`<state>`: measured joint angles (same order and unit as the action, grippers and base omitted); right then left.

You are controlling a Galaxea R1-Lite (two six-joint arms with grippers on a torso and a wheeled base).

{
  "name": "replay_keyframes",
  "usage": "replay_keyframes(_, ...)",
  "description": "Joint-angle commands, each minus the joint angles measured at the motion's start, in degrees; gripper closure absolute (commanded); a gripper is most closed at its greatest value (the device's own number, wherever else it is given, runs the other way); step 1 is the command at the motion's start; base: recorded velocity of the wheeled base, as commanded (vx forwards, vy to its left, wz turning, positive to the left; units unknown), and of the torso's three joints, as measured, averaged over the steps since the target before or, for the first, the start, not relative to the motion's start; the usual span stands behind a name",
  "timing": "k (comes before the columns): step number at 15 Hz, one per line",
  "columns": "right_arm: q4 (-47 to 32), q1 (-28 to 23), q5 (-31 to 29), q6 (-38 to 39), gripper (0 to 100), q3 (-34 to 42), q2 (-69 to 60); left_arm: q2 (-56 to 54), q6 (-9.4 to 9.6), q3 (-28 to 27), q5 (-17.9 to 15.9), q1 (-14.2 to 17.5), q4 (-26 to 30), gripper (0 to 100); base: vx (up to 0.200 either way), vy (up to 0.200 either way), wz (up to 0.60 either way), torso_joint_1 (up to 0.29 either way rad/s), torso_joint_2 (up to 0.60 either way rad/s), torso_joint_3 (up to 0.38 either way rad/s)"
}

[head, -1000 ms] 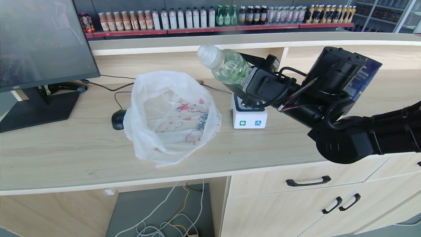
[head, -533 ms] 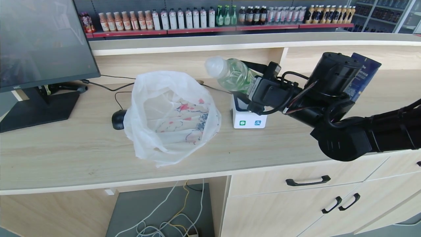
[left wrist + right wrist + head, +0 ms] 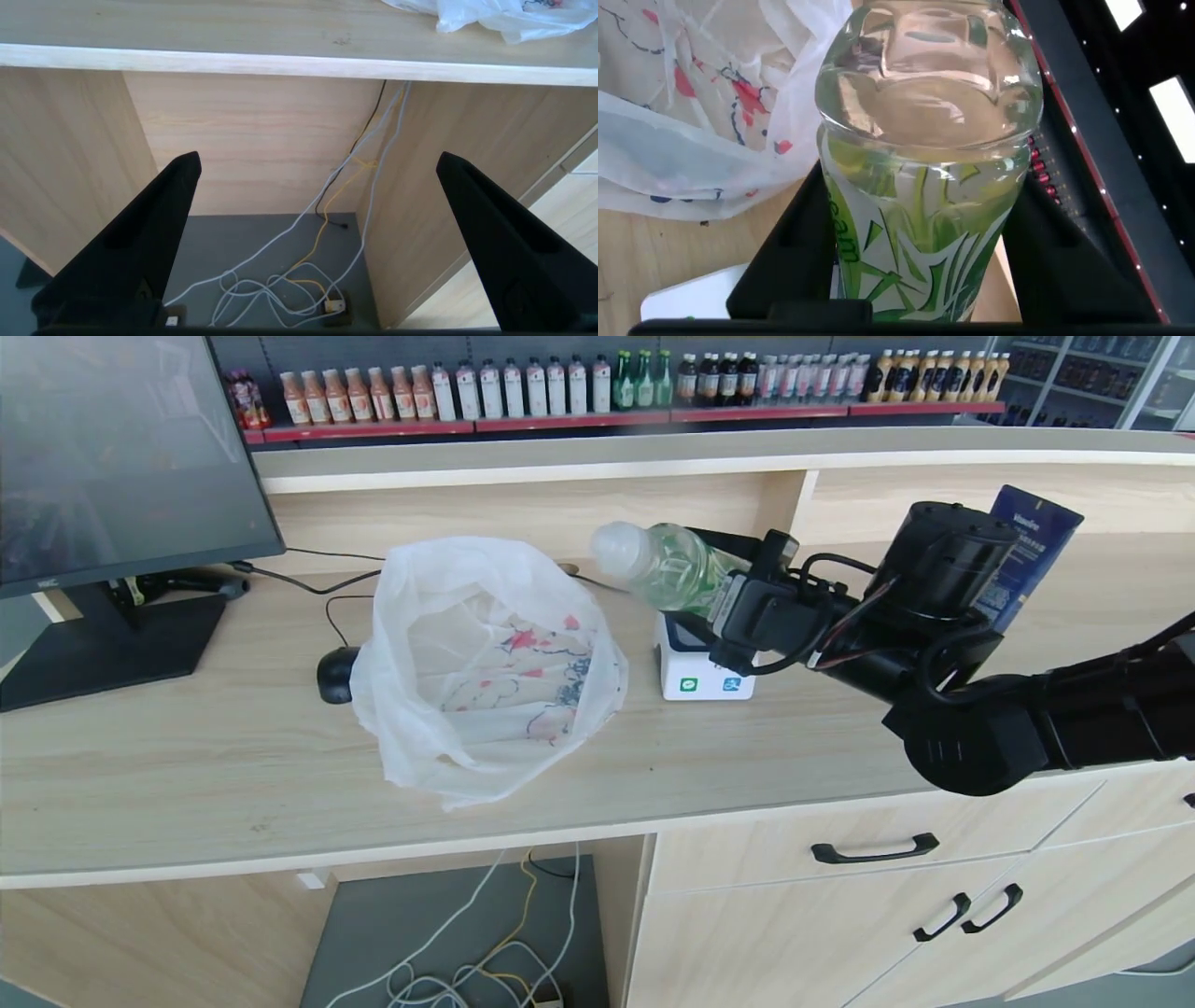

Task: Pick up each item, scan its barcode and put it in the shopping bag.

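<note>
Right fingers (image 3: 789, 261) clamped on both sides of the bottle (image 3: 658, 558), gripping the labelled lower body. Bottle is clear with a green label, tilted, cap end toward the shopping bag (image 3: 485, 663), held just above the white scanner (image 3: 705, 674), not touching it. Left fingers (image 3: 140, 243) spread wide, holding nothing, hanging low in front of the surface edge, cables (image 3: 308, 280) on the floor below.

Progress: looks like the scan step for this bottle; bagging not done. Bag stands open just beside the scanner; red and blue marks inside, can't tell if print or goods. Blue box (image 3: 1032, 546) behind the right arm looks unscanned.

Pale wood surface (image 3: 187, 784) also carries a monitor (image 3: 121, 448) and mouse (image 3: 334, 674). Drawers (image 3: 873, 849) below, shelf of drinks (image 3: 607, 383) behind.
</note>
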<state>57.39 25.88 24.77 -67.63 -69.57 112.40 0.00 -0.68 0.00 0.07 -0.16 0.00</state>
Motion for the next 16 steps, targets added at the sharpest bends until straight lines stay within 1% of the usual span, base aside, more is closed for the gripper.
replay_keyframes(1,0.0,0.0,-0.1,0.0,100,0.1,0.4,0.0,-0.02,0.0,0.0,0.0,0.0,0,0.000,0.000,0.00,0.000,0.00,0.000)
replay_keyframes(16,-0.6,0.3,-0.3,-0.5,100,0.1,0.6,0.0,-0.02,0.0,0.0,0.1,0.0,0,0.000,0.000,0.00,0.000,0.00,0.000)
